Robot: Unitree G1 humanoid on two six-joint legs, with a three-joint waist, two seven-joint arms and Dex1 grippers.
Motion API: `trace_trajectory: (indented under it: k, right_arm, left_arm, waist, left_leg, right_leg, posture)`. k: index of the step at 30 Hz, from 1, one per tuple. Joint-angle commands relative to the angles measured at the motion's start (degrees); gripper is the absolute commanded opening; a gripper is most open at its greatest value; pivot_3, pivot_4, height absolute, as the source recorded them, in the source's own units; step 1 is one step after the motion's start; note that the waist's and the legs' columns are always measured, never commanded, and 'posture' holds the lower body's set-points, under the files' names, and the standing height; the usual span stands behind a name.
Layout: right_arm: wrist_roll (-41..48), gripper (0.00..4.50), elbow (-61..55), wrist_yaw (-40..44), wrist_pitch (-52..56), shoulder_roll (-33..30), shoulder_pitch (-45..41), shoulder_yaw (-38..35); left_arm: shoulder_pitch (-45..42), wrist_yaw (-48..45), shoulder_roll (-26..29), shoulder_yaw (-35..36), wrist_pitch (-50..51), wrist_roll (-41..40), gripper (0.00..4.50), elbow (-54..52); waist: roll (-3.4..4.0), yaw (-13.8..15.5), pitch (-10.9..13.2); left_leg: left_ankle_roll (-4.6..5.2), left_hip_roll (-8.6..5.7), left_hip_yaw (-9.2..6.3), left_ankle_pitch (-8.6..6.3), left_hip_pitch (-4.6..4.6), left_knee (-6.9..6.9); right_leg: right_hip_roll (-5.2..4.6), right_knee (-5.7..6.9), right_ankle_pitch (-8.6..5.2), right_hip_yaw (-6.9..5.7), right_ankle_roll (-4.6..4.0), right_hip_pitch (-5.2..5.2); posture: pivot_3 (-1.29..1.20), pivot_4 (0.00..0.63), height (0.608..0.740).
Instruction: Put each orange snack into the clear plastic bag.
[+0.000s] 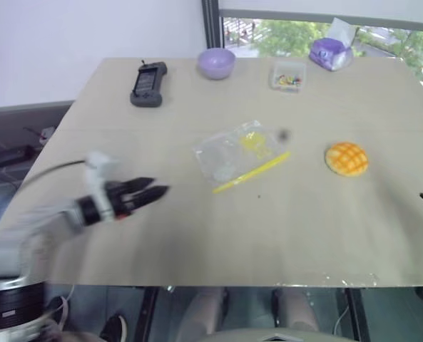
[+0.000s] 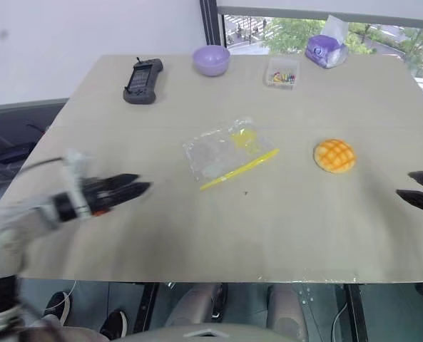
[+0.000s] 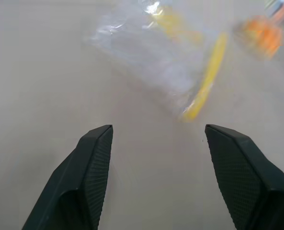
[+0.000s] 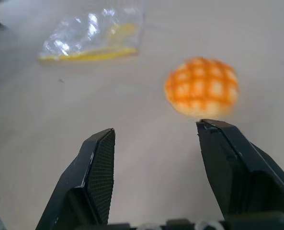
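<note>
One orange snack (image 1: 347,158), round with a grid top, lies on the tan table right of centre. The clear plastic bag (image 1: 240,153) lies flat at mid-table, its yellow seal strip on the near side. My left gripper (image 1: 158,191) hovers open over the table's left part, pointing toward the bag (image 3: 165,62), a short way from it with nothing between its fingers. My right gripper (image 2: 418,189) stands open at the right edge, aimed at the snack (image 4: 201,86), which sits just beyond its fingertips without touching them.
Along the far side stand a black handheld device (image 1: 148,83), a purple bowl (image 1: 217,63), a small clear box of colourful bits (image 1: 288,75) and a purple tissue pack (image 1: 331,51). The table's front edge (image 1: 218,283) runs close below.
</note>
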Motion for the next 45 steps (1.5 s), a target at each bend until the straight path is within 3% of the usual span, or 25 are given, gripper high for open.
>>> trace_trajectory:
  k: [1,5,9,18,21,25,35,43,45]
  right_arm:
    - [2.8,2.92,-6.3,-3.5,2.4,0.3,-1.9,-0.2]
    - [4.1,2.92,-10.6,-6.8,4.3,0.9,-3.0,0.4]
    - [4.3,2.92,-12.1,-8.6,5.0,1.0,-3.0,0.1]
    - [4.4,2.92,-13.5,-10.5,4.9,1.4,-1.6,-0.2]
    - [4.5,2.92,-13.9,-11.0,5.1,1.5,-1.6,0.0]
    - [4.5,2.92,-13.9,-11.9,4.7,1.7,-3.0,1.3]
    - [4.8,2.92,-14.3,-14.1,5.1,1.6,-6.5,3.4]
    - [5.3,2.92,-15.8,-16.0,5.7,2.3,-6.3,3.4]
    - [5.4,2.92,-16.1,-16.5,5.8,2.4,-6.5,3.4]
  left_arm:
    - [-4.3,13.0,-7.9,-1.0,7.3,0.1,3.25,0.0]
    - [-8.5,21.5,-15.9,1.0,11.4,0.7,3.25,4.4]
    - [-11.5,25.8,-17.8,7.2,14.1,-0.5,3.25,7.6]
    - [-13.3,22.4,-9.1,23.8,28.6,-12.0,3.25,7.2]
    - [-11.2,20.7,-4.1,23.7,30.2,-14.5,3.25,9.2]
    - [-12.1,21.4,-4.7,19.8,29.9,-11.0,3.25,13.0]
    - [-23.2,23.8,-20.3,6.1,14.5,1.2,3.25,31.2]
    - [-37.7,35.0,-29.3,13.8,-4.0,6.0,3.25,63.4]
    - [-41.0,35.0,-30.4,14.0,-7.9,6.4,2.74,68.3]
  waist:
    - [-0.05,-0.3,0.0]
    - [0.01,-0.2,0.0]
    - [-0.04,0.1,0.0]
    - [-0.05,-0.4,0.0]
    - [-0.07,-0.1,0.0]
    - [-0.07,0.2,0.0]
    - [-0.05,2.4,-0.2]
    - [-0.17,3.6,-0.9]
    - [-0.09,3.7,-1.1]
  left_leg:
    - [-0.14,-0.01,0.0,0.08,0.0,0.02]
    - [-0.23,-0.02,0.05,0.14,0.01,0.0]
    - [-0.23,-0.1,0.04,0.13,0.03,0.03]
    - [-0.24,-0.06,0.04,0.14,0.08,0.01]
    - [-0.24,-0.07,0.02,0.14,0.06,0.02]
    - [-0.24,-0.08,0.0,0.14,0.06,0.01]
    - [-0.25,-0.21,-0.01,0.15,0.09,0.02]
    - [-0.24,-0.3,-0.04,0.14,0.06,0.28]
    - [-0.22,-0.33,-0.05,0.13,0.08,0.38]
  right_leg:
    - [0.01,0.01,0.0,0.01,0.0,0.0]
    - [0.08,-0.01,-0.01,0.03,-0.01,-0.02]
    - [0.02,-0.02,-0.01,0.02,0.0,0.06]
    - [0.13,-0.01,-0.01,0.04,-0.01,0.02]
    - [0.07,-0.03,-0.01,0.03,-0.01,0.02]
    - [0.03,-0.03,-0.01,0.03,-0.01,0.03]
    - [-0.1,-0.08,-0.01,-0.05,-0.01,0.17]
    - [-0.16,-0.1,0.01,-0.34,0.05,0.32]
    - [-0.16,-0.09,0.03,-0.35,0.13,0.41]
  posture:
    - [0.0,0.15,0.74]
    - [0.0,0.15,0.74]
    - [0.0,0.15,0.74]
    - [0.0,0.15,0.74]
    - [0.0,0.15,0.74]
    - [0.0,0.15,0.74]
    - [0.0,0.15,0.74]
    - [0.0,0.15,0.74]
    - [0.0,0.15,0.74]
